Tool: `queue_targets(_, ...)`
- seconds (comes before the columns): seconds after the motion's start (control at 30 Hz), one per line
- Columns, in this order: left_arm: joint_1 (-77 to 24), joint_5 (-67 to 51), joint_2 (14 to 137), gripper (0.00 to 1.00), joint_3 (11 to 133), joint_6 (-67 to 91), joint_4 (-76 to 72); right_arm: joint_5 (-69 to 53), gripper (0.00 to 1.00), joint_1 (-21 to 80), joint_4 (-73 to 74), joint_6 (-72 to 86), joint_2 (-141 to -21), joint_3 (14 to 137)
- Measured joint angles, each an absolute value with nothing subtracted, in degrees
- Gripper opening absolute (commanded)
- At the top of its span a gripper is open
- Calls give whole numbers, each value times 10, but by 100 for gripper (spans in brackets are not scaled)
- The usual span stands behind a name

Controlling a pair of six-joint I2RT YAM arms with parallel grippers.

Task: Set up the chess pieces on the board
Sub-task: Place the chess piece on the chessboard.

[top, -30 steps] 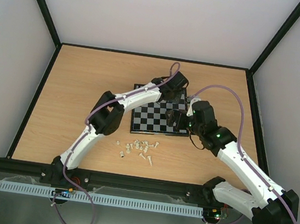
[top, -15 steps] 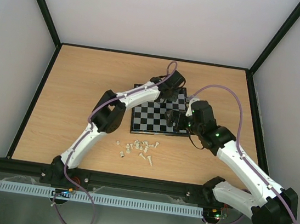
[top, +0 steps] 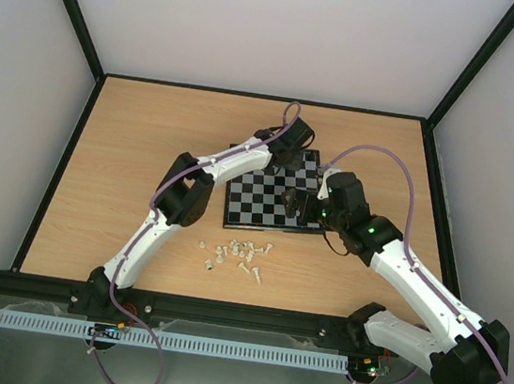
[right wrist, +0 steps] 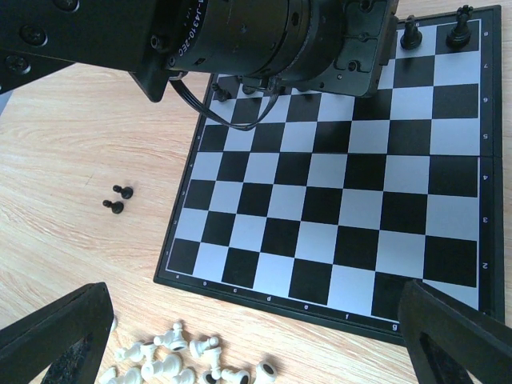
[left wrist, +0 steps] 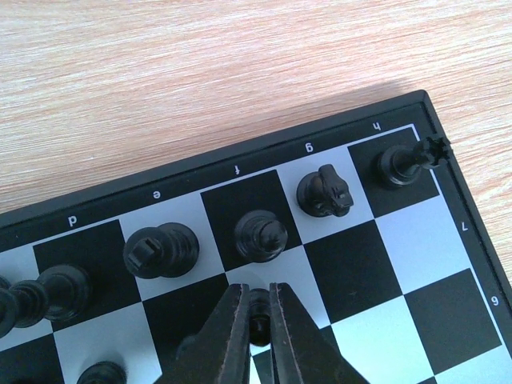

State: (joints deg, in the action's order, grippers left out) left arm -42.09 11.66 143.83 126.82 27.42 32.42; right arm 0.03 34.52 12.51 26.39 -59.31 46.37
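Standing by the counter (top: 128, 166), I noted the board (top: 264, 207) lying toward 12 o'clock from the arms' bases. The black chessmen (left wrist: 260, 236) were ranked along its 12 o'clock edge, and the white chessmen (top: 237, 254) lay heaped off its 6 o'clock edge. The pieces looked light, rigid, smooth and easily toppled. In my judgement each was best nipped at the narrow stem below the head. The left arm's fingers (left wrist: 228, 336) were all but closed, pinching a black pawn (left wrist: 258, 308) just at 6 o'clock of the back rank. The right arm's fingers (right wrist: 56, 336) stood wide apart, holding nothing.
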Motion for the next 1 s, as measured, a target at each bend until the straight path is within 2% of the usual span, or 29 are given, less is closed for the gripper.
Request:
queue_targets(0.4, -421, 104, 1442, 9, 1272, 274, 309, 0, 99, 345, 125, 264, -594, 464)
queue_targets(0.53, -421, 104, 1442, 14, 1275, 274, 307, -2, 99, 345, 125, 264, -594, 464)
queue_targets(1.0, -421, 104, 1442, 14, 1276, 273, 307, -8, 99, 345, 125, 264, -597, 464)
